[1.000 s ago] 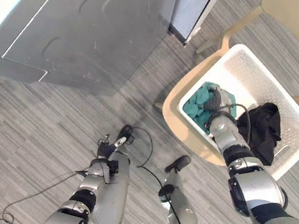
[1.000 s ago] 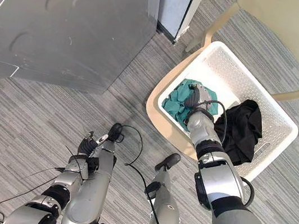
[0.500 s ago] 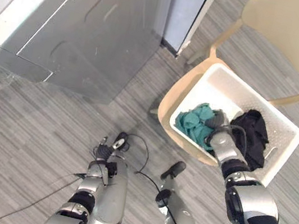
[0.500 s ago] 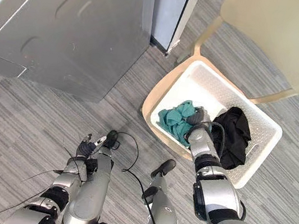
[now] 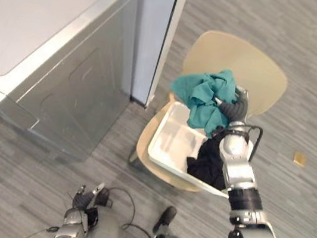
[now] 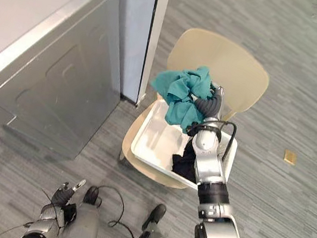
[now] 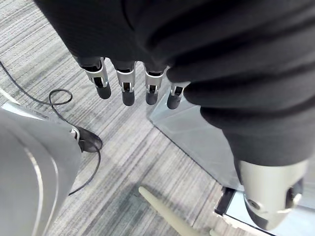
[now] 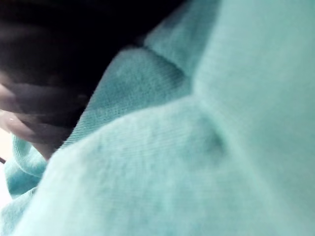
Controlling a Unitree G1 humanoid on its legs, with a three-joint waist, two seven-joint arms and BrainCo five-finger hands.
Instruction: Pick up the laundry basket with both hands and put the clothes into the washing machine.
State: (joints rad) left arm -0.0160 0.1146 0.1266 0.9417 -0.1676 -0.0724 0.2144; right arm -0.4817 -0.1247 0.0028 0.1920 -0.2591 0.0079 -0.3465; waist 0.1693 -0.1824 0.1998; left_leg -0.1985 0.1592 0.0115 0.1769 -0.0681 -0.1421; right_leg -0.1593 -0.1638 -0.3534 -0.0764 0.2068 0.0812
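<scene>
Over the grey floor point(image 5: 305, 106), a crumpled teal cloth point(image 5: 204, 96) is gripped by the right hand point(image 5: 236, 109) above the white plastic basket point(image 5: 170, 142). The left hand point(image 7: 127, 89) is held open, low down. The cloth could be dropped if gripped loosely.

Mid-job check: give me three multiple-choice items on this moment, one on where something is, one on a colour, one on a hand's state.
1. Where is the black garment?
A. in the white basket
B. on the floor
C. on top of the washing machine

2. What colour is the hanging garment that the right hand holds?
A. red
B. teal
C. white

3. What state is the left hand in?
A. shut on the basket's rim
B. shut on a garment
C. open, holding nothing

Answers:
1 A: the black garment lies inside the white basket, which sits on the chair.
2 B: the cloth hanging from the right hand above the basket is teal.
3 C: the left wrist view shows straight fingers with nothing in them.
</scene>
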